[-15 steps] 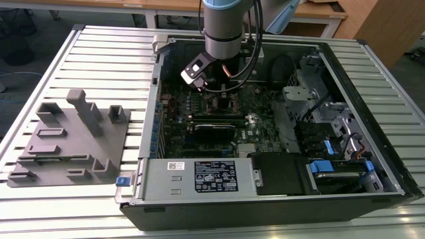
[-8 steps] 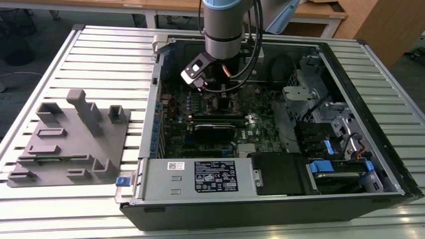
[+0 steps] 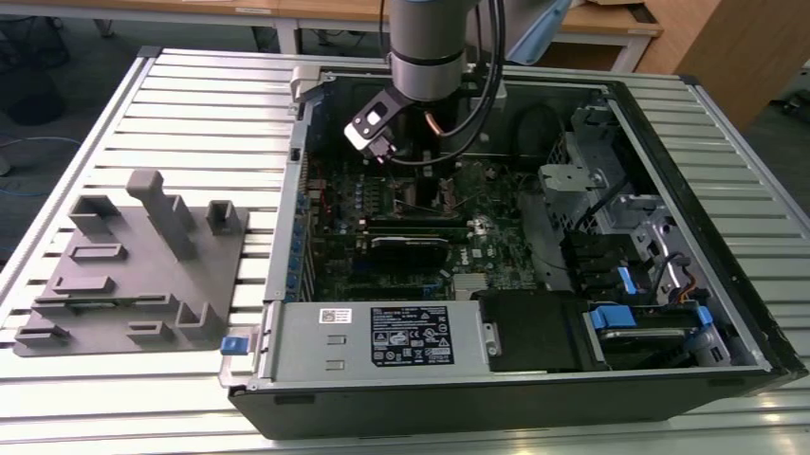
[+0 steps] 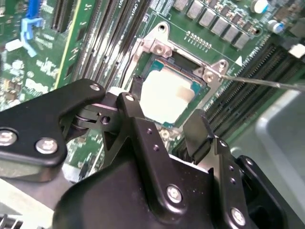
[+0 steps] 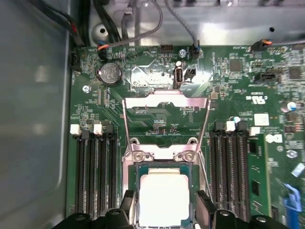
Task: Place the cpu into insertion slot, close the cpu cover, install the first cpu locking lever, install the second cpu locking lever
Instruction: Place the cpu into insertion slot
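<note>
Silver-grey square cpu [image 5: 163, 195] lies flat in the insertion slot [image 5: 162, 168] — black end effector [image 5: 165, 206] spread apart, straddling it.

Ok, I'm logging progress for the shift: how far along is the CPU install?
Done, it seems: the cpu lies in the insertion slot. In hand: the tool is right at the cpu; it isn't gripping it. Left: the cpu cover lies flipped open, and the locking levers stand unlatched along its sides.
</note>
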Motion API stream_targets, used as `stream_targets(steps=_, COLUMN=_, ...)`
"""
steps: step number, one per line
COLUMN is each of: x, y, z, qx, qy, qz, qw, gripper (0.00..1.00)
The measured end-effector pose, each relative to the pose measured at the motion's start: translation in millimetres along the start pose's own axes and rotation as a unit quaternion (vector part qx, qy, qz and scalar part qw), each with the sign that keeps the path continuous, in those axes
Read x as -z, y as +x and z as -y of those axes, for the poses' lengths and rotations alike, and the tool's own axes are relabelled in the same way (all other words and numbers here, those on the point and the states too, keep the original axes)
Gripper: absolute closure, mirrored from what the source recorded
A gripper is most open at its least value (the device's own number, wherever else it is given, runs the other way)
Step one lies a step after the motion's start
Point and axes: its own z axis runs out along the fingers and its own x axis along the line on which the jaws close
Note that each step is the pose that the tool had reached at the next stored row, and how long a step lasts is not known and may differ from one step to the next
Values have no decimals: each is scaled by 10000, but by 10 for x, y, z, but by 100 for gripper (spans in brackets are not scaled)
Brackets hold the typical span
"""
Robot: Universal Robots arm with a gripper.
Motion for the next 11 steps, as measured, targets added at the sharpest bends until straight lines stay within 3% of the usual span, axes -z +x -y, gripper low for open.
stream_targets(steps=3, x=71, y=0, z=-7, qx=0, qy=1, qz=0, qw=10000, gripper=38)
stream_targets(steps=11, x=77, y=0, z=-8, qx=0, qy=0, qz=0, qw=10000, gripper=40)
